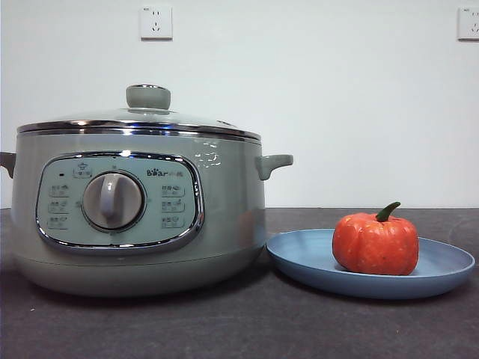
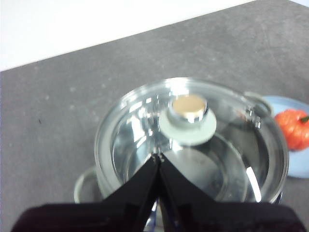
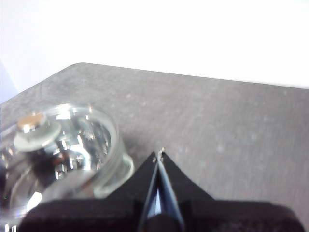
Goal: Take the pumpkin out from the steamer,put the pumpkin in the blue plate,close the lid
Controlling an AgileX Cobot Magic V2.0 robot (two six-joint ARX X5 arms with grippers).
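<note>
Large round sage-green steamer (image 1: 138,213) with chrome rim stands on the dark grey table (image 1: 239,329). Its glass domed lid (image 1: 138,120), green knob on top, sits closed on the rim; through the glass the pot shows nothing inside. Just beside the steamer, on its handle side, lies the shallow light-blue plate (image 1: 441,262). The small orange ribbed pumpkin (image 1: 376,243), green stem up, rests in the plate. Left gripper (image 2: 158,157) hangs above the lid, fingers clenched together, grasping nothing. Right gripper (image 3: 159,155) hangs above bare table beside the steamer, fingers likewise clenched, grasping nothing.
</note>
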